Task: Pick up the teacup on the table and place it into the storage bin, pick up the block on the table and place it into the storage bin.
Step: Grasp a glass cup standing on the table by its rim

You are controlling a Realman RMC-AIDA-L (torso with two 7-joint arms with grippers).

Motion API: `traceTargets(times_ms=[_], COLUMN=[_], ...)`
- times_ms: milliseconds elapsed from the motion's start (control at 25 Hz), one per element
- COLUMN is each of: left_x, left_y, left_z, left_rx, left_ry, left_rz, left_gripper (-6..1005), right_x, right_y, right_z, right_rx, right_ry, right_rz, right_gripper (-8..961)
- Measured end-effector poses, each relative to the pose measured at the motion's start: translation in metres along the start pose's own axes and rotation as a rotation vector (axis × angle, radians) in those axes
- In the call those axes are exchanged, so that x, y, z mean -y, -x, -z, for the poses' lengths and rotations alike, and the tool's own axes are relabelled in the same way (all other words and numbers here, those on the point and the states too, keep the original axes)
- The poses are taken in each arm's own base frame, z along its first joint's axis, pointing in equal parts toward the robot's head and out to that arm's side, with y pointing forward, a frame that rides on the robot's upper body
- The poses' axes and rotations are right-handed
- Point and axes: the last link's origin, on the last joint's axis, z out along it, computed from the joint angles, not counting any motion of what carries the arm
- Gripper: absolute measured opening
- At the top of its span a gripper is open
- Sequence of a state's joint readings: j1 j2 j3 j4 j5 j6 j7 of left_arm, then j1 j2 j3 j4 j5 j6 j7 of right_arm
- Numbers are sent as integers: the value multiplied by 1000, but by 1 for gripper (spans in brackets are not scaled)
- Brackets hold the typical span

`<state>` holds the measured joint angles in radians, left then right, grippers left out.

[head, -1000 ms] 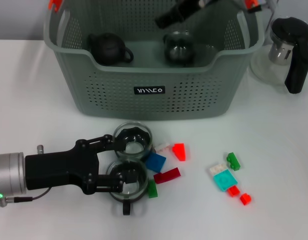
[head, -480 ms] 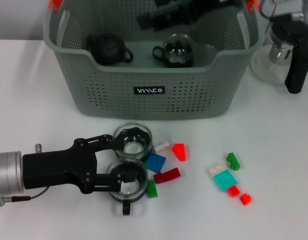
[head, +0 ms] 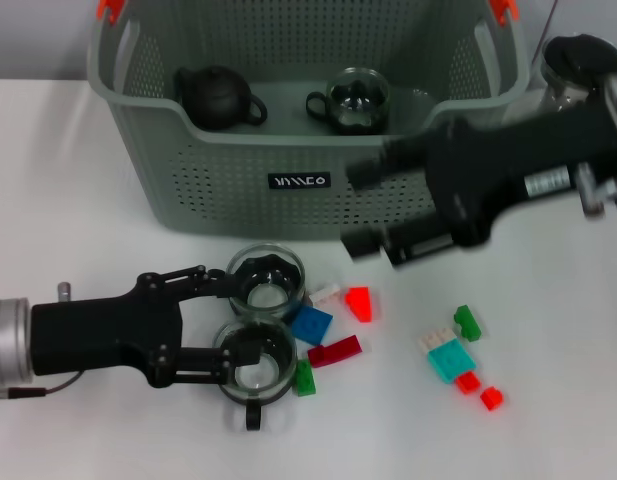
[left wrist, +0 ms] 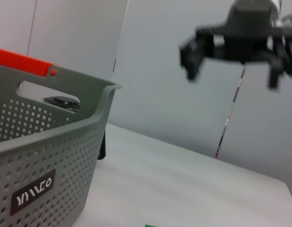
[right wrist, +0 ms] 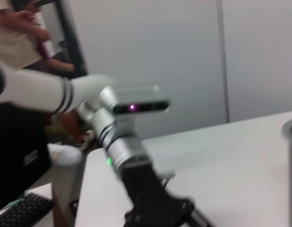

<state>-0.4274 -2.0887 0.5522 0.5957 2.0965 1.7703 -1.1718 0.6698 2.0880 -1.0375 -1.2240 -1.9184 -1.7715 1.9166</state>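
Behind the white surface [head: 78,180], the storage bin [head: 228,205] now holds a glass teacup [head: 356,98]; the right gripper [head: 373,212], jaws apart, has withdrawn forward, while the left gripper [head: 228,325], jaws apart, hovers above two other glass teacups [head: 256,362] beside the blue block [head: 310,324].

White table [head: 68,180] — storage bin [head: 288,215], two teacups [head: 258,365], scattered blocks [head: 453,360].

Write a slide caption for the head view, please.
Left end effector reaches over two glass teacups while the right end effector, open and empty, crosses the storage bin.
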Motion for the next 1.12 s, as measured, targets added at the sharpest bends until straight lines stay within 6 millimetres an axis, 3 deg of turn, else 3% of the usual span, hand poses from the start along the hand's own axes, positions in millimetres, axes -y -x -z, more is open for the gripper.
traceTargets(times_ms=[320, 640, 920, 1120], left_x=[-1, -9, -5, 0], left_y=[-6, -28, -51, -67], left_z=[14, 23, 12, -8], left_rx=[54, 175, 342, 473], left_ry=[11, 123, 162, 157], left_rz=[-63, -73, -83, -71], left_gripper=[876, 876, 876, 875], right_x=[-6, 2, 4, 8], right_y=[-37, -41, -47, -50], right_z=[6, 8, 11, 17], right_rx=[13, 41, -39, -89], right_ry=[5, -28, -24, -37], right_rz=[-102, -151, -161, -175], right_gripper=[797, 798, 797, 797])
